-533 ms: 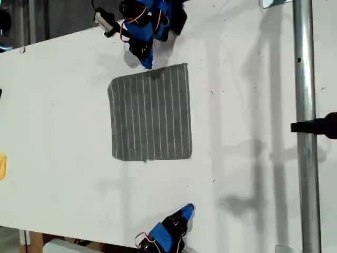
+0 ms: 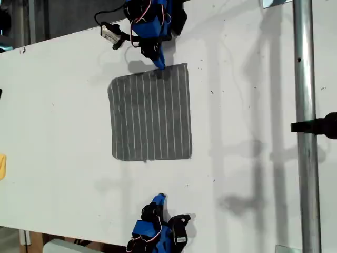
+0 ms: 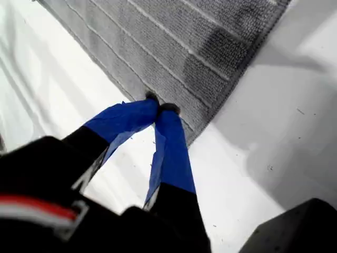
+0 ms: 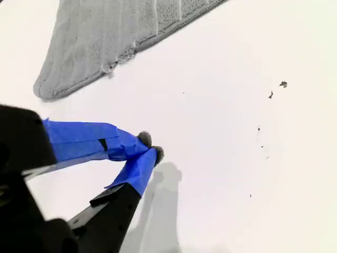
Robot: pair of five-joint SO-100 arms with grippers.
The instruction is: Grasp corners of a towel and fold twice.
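Towel [image 2: 150, 113] lies flat at desk [image 2: 58, 105] centre. First end effector [image 3: 160, 108], at the towel's 12 o'clock edge, tips together, grips nothing. Second end effector [image 4: 150, 146], at 6 o'clock, closed, empty, clear of towel.

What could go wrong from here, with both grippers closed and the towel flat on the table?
My first gripper is shut at the towel edge, partway along it, not at a corner, so a grab there may fold it askew. The jaws look closed with no cloth between them; they would need to open first. My second gripper is shut over bare table, apart from the towel, so a lift now would be one-sided and drag the cloth.
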